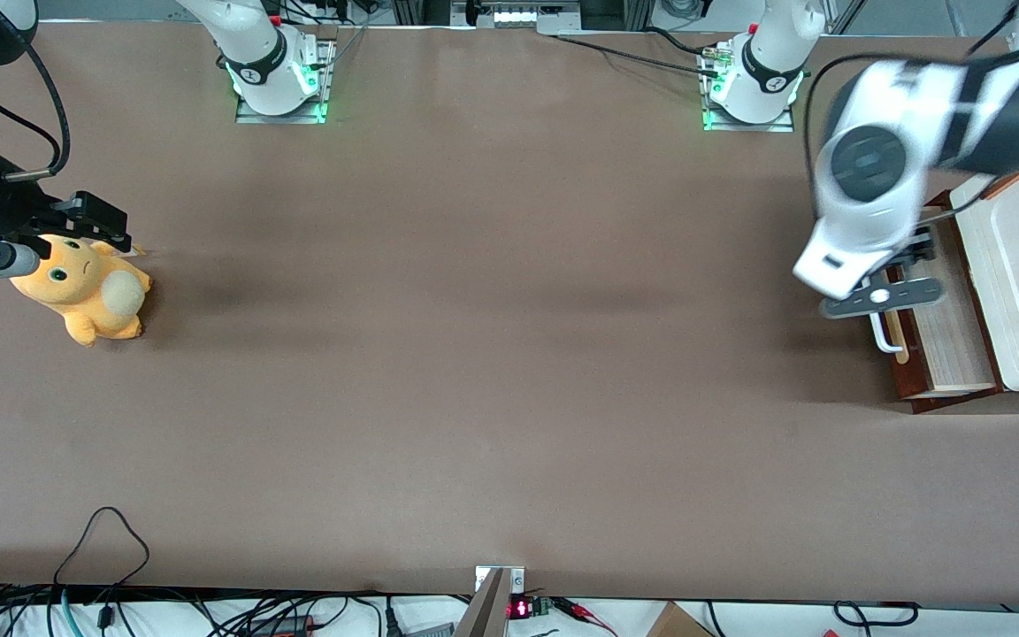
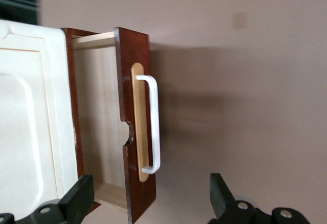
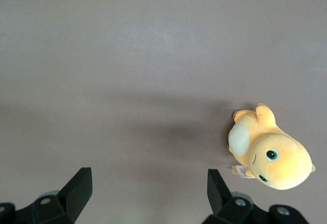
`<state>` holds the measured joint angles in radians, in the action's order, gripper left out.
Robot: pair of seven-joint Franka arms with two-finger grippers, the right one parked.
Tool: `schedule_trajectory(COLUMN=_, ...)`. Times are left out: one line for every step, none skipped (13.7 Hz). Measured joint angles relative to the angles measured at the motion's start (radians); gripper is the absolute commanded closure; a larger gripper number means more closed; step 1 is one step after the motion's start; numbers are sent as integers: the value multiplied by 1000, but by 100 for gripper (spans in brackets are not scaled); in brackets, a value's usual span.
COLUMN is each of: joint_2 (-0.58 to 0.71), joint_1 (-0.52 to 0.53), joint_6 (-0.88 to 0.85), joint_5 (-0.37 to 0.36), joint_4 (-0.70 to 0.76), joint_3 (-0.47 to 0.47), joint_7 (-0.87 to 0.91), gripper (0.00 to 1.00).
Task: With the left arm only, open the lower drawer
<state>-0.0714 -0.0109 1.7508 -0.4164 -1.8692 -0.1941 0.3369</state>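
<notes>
Left wrist view is showing the black hand [image 2: 148, 203] hanging released above the brown counter [image 2: 245, 81], its fingers [image 2: 220, 193] straddling the pulled-out reddish-brown wooden lower drawer [image 2: 134, 127] with its white bar handle [image 2: 155, 127].

Pincer [image 1: 883, 296] of the left arm [image 1: 881, 177] above the pulled-out lower drawer [image 1: 938, 332].

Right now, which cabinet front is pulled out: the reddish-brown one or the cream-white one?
The lower drawer, reddish-brown with the white bar handle, is out, showing its light wood inside. The cream-white panel sits above it. The open gripper hangs apart from the handle.
</notes>
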Motion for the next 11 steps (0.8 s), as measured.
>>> schedule_trajectory(joint_2=31, joint_1=27, joint_6=1, joint_5=80, joint_4=7, joint_3=9, joint_7=-81, gripper=0)
schedule_trajectory(joint_2=60, joint_1=42, joint_6=2, joint_5=158, joint_4=14, joint_3=31, joint_7=-143, gripper=0)
schedule_trajectory(joint_2=84, joint_1=48, joint_6=2, joint_5=238, joint_4=22, joint_3=63, joint_7=-193, gripper=0)
schedule_trajectory(joint_2=103, joint_1=52, joint_6=-1, joint_5=313, joint_4=31, joint_3=93, joint_7=-241, gripper=0)
schedule_trajectory(joint_2=118, joint_1=56, joint_6=-7, joint_5=370, joint_4=38, joint_3=120, joint_7=-288, gripper=0)
schedule_trajectory(joint_2=132, joint_1=59, joint_6=-12, joint_5=403, joint_4=42, joint_3=138, joint_7=-325, gripper=0)
schedule_trajectory(joint_2=144, joint_1=62, joint_6=-16, joint_5=419, joint_4=44, joint_3=146, joint_7=-349, gripper=0)
schedule_trajectory(joint_2=156, joint_1=62, joint_6=-20, joint_5=426, joint_4=45, joint_3=148, joint_7=-361, gripper=0)
schedule_trajectory(joint_2=165, joint_1=61, joint_6=-25, joint_5=431, joint_4=47, joint_3=148, joint_7=-363, gripper=0)
schedule_trajectory(joint_2=171, joint_1=61, joint_6=-27, joint_5=433, joint_4=50, joint_3=147, joint_7=-363, gripper=0)
schedule_trajectory(joint_2=174, joint_1=60, joint_6=-28, joint_5=433, joint_4=53, joint_3=146, joint_7=-363, gripper=0)
